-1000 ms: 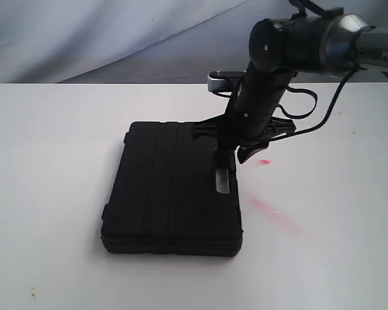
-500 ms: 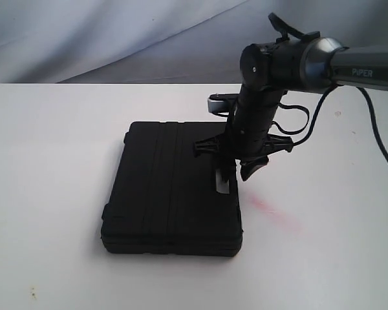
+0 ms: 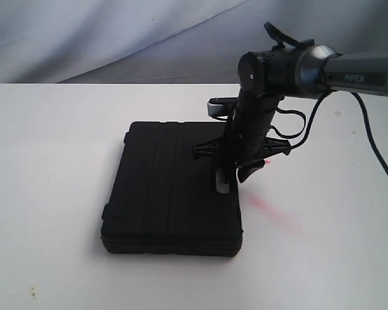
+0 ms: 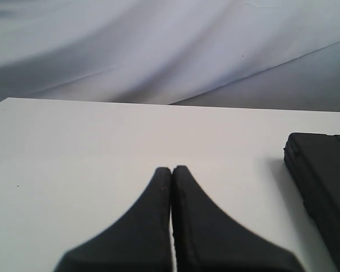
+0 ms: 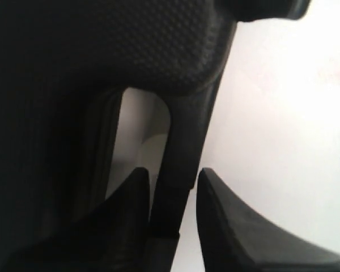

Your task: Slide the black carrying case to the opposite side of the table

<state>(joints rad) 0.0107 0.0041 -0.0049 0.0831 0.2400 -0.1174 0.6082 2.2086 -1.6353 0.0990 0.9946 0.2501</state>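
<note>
The black carrying case [image 3: 171,187] lies flat on the white table [image 3: 52,161], a little left of the middle, with its handle [image 3: 223,181] on its right edge. My right gripper [image 3: 227,169] points down at that handle. In the right wrist view the gripper [image 5: 173,181] is open and straddles the handle bar [image 5: 184,153]: one finger touches it, and a thin gap shows at the other. The case body [image 5: 102,51] fills much of that view. My left gripper [image 4: 172,169] is shut on nothing, high over the table [image 4: 73,147], with the case's edge [image 4: 323,175] off to one side.
A pink-red smear [image 3: 271,210] marks the table right of the case. Small dark specks [image 3: 32,294] sit near the front left. Grey cloth [image 3: 116,39] hangs behind the far edge. The right arm's cable [image 3: 375,161] loops down at the right.
The right arm has moved down, bringing its gripper closer over the case's handle. The case has not moved.
</note>
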